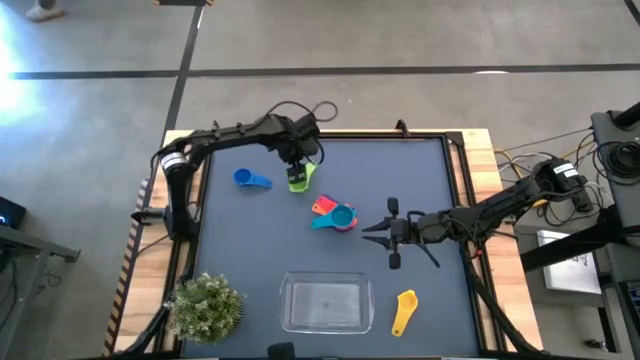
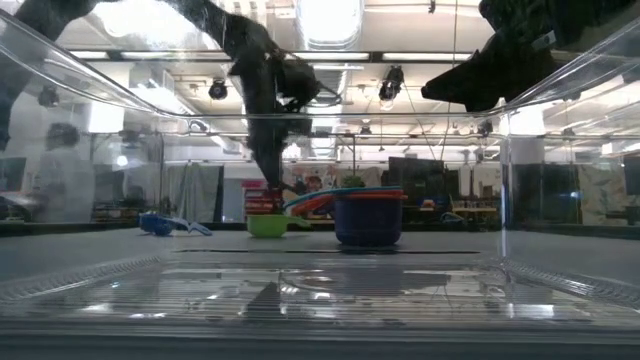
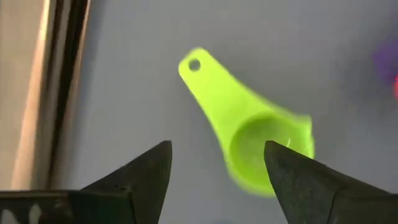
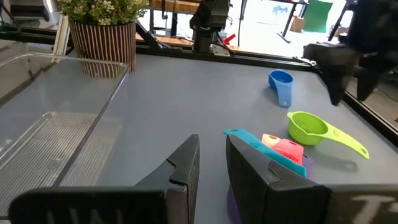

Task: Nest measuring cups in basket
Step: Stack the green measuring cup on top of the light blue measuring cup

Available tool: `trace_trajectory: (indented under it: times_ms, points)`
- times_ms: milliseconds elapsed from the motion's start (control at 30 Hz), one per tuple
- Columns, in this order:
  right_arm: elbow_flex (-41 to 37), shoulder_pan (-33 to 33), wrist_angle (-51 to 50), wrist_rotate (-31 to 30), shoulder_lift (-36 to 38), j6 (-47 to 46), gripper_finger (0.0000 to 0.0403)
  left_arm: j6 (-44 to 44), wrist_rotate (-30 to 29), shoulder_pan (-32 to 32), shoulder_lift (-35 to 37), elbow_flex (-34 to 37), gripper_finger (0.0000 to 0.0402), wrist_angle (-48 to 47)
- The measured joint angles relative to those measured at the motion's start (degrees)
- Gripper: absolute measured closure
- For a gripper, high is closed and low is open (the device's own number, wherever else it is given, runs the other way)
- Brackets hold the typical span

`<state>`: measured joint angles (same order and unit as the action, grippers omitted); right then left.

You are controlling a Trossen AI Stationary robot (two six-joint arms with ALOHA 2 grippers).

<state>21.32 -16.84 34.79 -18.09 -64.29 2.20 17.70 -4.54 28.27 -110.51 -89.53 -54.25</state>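
Green cup (image 3: 249,134) lies on the tabletop (image 1: 240,230) right under our left claw (image 1: 297,170), whose fingers are parted and hold nothing. Beyond it sit the blue cup (image 1: 250,179), the nested stack (image 1: 335,214), our empty, nearly closed right claw (image 1: 378,232), and the clear basket (image 1: 326,304).

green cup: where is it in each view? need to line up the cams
High view: green measuring cup at upper centre, under the left gripper.
Low view: left of centre, on the table beside the stacked cups.
Left wrist view: centre, beyond the fingers.
Right wrist view: right of centre.
Shared landmark: the blue cup, absent only from the left wrist view.
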Motion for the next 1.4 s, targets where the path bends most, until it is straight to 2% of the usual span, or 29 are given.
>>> trace_trajectory:
  times_ms: [100,333,500,567,800,1033,1400]
  points:
    - [0.0,0.0,0.0,0.0,0.0,0.0,0.0335,7.9,-3.1,-2.3,0.2,-0.5,0.0177,-2.6]
    - [0.0,0.0,0.0,-0.1,0.0,0.0,0.0335,19.3,-4.3,-7.1,-0.1,-0.4,0.0196,-1.6]
    - [0.0,0.0,0.0,-0.1,0.0,0.0,0.0335,31.4,-12.0,-10.3,-0.2,0.3,0.0207,1.5]
    - [0.0,0.0,0.0,-0.1,0.0,-0.1,0.0335,35.3,-12.5,-11.2,-0.4,0.4,0.0209,2.6]
    - [0.0,0.0,0.0,-0.1,0.0,-0.2,0.0335,39.8,-12.5,-11.6,-0.4,0.6,0.021,4.5]
    - [0.0,0.0,0.1,-0.1,0.0,-0.1,0.0335,49.0,-13.0,-12.1,-0.9,3.1,0.021,5.5]
    - [0.0,0.0,-0.3,-1.2,0.0,0.0,0.0335,54.0,-13.5,-12.2,-7.2,3.3,0.0229,6.4]
